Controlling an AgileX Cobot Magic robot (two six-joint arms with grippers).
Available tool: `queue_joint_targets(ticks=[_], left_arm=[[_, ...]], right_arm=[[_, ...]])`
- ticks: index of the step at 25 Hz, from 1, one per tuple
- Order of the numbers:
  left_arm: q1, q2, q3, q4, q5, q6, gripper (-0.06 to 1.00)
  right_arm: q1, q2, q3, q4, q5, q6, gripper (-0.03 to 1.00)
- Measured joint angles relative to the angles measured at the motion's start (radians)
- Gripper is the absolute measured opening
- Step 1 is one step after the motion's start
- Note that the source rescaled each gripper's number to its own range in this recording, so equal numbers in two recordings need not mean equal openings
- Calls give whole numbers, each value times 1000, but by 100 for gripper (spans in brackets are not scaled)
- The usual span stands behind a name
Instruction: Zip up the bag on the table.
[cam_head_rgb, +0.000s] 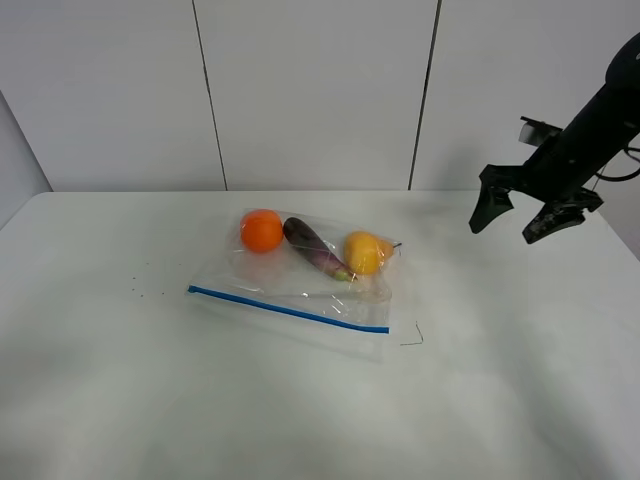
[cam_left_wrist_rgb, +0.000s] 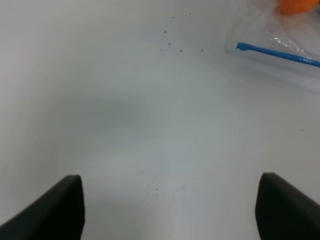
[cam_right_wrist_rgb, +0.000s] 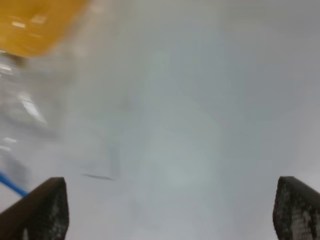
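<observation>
While untouched, bag (cam_head_rgb: 305, 278) on table (cam_head_rgb: 120, 400)

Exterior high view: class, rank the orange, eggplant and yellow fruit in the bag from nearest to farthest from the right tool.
1. Yellow fruit, at the bag's right end, nearest the right tool.
2. Eggplant, in the middle.
3. Orange, at the left end.

bare table (cam_head_rgb: 520, 400) on every side of bag (cam_head_rgb: 300, 275), the only obstacle, approach unobstructed
</observation>
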Motion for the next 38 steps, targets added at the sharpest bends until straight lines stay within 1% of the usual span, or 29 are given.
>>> queue_joint_targets(ticks=[3,7,11,14,17,22,29,31,33,38], left_arm=[[0,0,0,0,0,8,98],[0,0,0,0,0,14,98],[0,0,0,0,0,14,98],[0,0,0,0,0,14,98],[0,0,0,0,0,14,98],[0,0,0,0,0,14,98],[0,0,0,0,0,15,98],[0,0,0,0,0,15,98],[0,0,0,0,0,15,98],[0,0,0,0,0,15,98]], right_arm=[[0,-45,-1,-114,51,36,90],[0,-99,7,-193,73,64,90],[0,-193,79,-206,73,74,90],[0,-298,187,-208,73,78,90],[0,-427,327,-217,74,78,90],[0,-696,572,-221,63,78,90],[0,-1156,899,-224,-55,90,90],[0,-1292,978,-226,-69,102,90],[0,-1432,1015,-228,-85,119,90],[0,-1671,1022,-251,-104,141,90]])
